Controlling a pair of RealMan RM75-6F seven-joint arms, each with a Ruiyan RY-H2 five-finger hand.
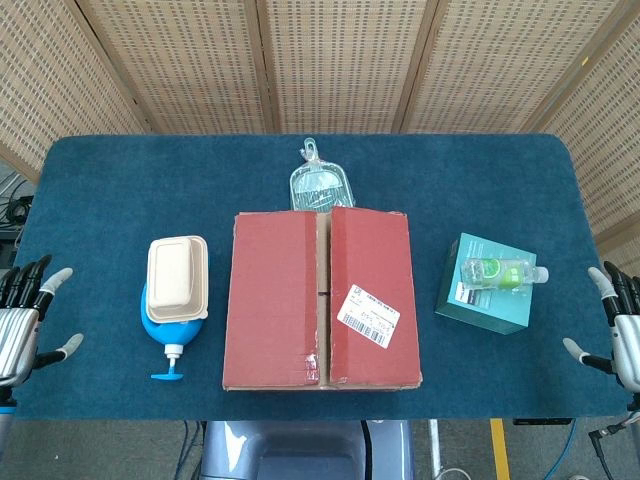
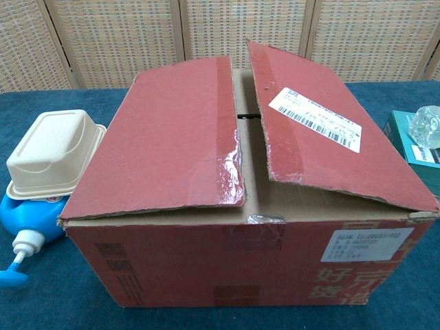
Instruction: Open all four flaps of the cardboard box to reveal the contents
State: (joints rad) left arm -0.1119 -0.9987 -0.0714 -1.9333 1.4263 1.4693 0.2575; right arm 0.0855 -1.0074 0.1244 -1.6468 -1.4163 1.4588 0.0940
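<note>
Cardboard box (image 1: 320, 300) mid-table, left top flap down, right one raised, seam slightly gapped. Left hand (image 1: 22, 315) and right hand (image 1: 622, 330) spread, empty, at table edges. Next: probably lift the right flap (image 2: 323, 137), which sits raised.

The cardboard box (image 1: 320, 298) sits on the counter (image 1: 120, 190) midway between the left hand (image 1: 22, 318) and right hand (image 1: 618, 330), both with fingers spread, holding nothing. Nearer the left hand is a beige container (image 1: 178, 278) on a blue pump bottle (image 1: 168, 335); nearer the right, a clear bottle (image 1: 500, 270) on a teal box (image 1: 482, 300).

One cardboard box (image 1: 320, 300), one beige container (image 1: 177, 277), one blue pump bottle (image 1: 168, 330), one teal box (image 1: 485, 300), one clear bottle (image 1: 500, 270), one dustpan (image 1: 318, 183), two hands.
</note>
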